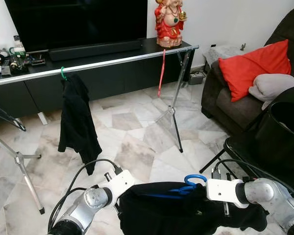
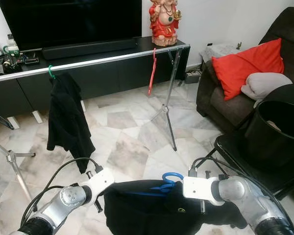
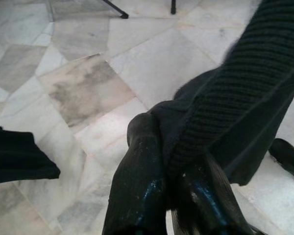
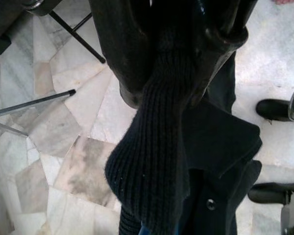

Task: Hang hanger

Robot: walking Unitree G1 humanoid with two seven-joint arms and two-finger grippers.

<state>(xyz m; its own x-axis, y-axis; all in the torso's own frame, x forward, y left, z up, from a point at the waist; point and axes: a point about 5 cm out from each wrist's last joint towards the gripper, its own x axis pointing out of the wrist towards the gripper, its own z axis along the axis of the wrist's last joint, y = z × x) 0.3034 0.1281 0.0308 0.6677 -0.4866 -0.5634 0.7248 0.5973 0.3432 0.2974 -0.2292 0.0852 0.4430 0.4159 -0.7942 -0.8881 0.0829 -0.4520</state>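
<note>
Grippers, left (image 3: 174,181) and right (image 4: 174,63), were clamped on the black garment (image 1: 181,210) with its blue hanger (image 1: 188,185), well short of the rail (image 1: 103,62).

A red figurine (image 1: 169,22) stands at the right end of a long dark surface (image 1: 152,46), beside a black television (image 1: 76,22), with a soundbar (image 1: 95,49) along the front edge and bottles (image 1: 17,49) at the left end. Across the marble floor (image 1: 132,142), a red cushion (image 1: 255,68) and a grey cushion (image 1: 272,85) rest on a dark sofa (image 1: 220,98). A black bucket (image 1: 284,132) sits near the sofa.
</note>
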